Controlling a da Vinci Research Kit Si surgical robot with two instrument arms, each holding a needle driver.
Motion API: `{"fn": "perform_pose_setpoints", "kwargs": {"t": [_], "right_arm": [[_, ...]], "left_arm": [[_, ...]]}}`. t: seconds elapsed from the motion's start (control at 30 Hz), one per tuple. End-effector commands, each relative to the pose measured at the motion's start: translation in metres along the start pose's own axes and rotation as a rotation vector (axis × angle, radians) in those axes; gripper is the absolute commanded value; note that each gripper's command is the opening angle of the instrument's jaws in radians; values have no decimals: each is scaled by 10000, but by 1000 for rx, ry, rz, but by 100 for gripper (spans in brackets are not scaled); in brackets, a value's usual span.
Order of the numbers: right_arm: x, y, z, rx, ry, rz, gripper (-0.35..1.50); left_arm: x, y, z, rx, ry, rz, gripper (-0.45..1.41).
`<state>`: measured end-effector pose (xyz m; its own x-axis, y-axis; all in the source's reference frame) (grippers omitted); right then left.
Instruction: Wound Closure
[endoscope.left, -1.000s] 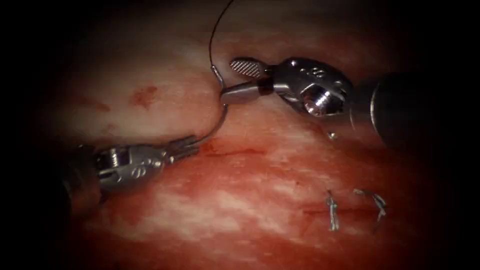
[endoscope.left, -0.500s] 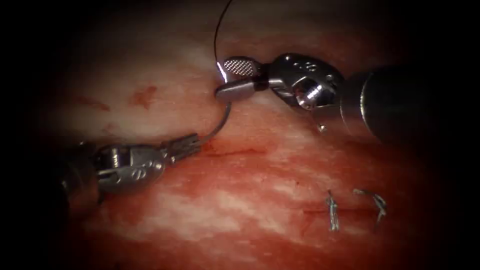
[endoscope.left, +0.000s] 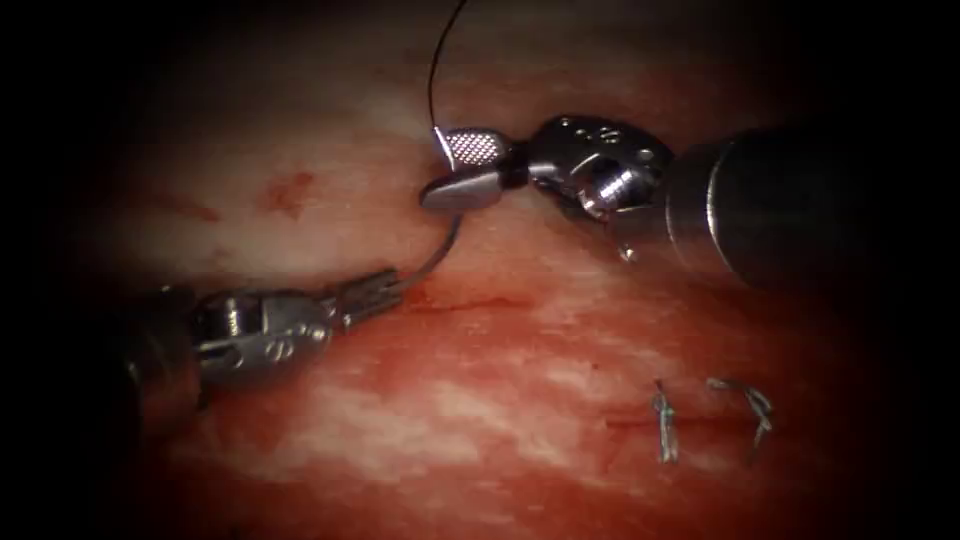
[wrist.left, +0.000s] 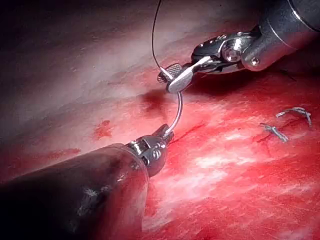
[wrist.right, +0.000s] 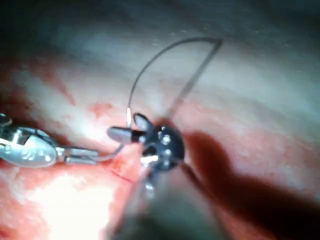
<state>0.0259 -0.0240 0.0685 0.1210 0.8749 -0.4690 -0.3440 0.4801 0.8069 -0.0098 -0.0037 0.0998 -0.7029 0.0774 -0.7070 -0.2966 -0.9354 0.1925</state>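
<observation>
The needle (endoscope.left: 440, 250) hangs clear of the tissue (endoscope.left: 520, 400), in the middle of the endoscope frame. The left tool (endoscope.left: 375, 290) holds it with fingers pressed together on one end of its curve. The right tool (endoscope.left: 455, 170) has its fingers spread around the other end, where the thread (endoscope.left: 437, 60) joins and runs up out of the top of the frame; over the last second they have narrowed, so this reads as a handover between the tools. The next move calls for the right fingers to pinch the needle firmly before the left ones let go.

The left wrist view shows the needle (wrist.left: 178, 112) arching well above the cut (wrist.left: 187, 132). The endoscope view shows two finished stitches (endoscope.left: 710, 415) at lower right. In the right wrist view the right tool (wrist.right: 131, 131) probably has not yet closed.
</observation>
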Motion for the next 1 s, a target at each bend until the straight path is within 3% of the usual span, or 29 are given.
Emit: {"fn": "perform_pose_setpoints", "kwargs": {"t": [0.03, 0.07, 0.27, 0.33, 0.37, 0.47, 0.67, 1.0], "right_arm": [[-5, -1, 12, 10, 4, -3, -15], [-6, -2, 12, 15, 5, -4, -35], [-7, -1, 8, 28, 11, -2, -35], [-8, 0, 5, 30, 10, -15, -35], [-8, 0, 4, 31, 10, -27, -35], [-9, 3, 2, 29, 22, -123, -35], [-10, 1, 2, 87, 63, -357, -35], [-10, -14, -3, 227, 160, -700, -35]], "left_arm": [[-2, 4, 9, -4, -2, 1, -45], [-2, 5, 9, -6, -4, 2, -45], [-2, 2, 8, -22, -1, 4, -45], [-2, -3, 8, -27, 3, -35, 17], [-1, -5, 8, -32, 8, -72, 27], [5, -10, 1, -123, 89, -338, 39], [25, -23, -20, -259, 186, -586, 74], [25, -58, -14, -411, 221, -818, 62]]}}
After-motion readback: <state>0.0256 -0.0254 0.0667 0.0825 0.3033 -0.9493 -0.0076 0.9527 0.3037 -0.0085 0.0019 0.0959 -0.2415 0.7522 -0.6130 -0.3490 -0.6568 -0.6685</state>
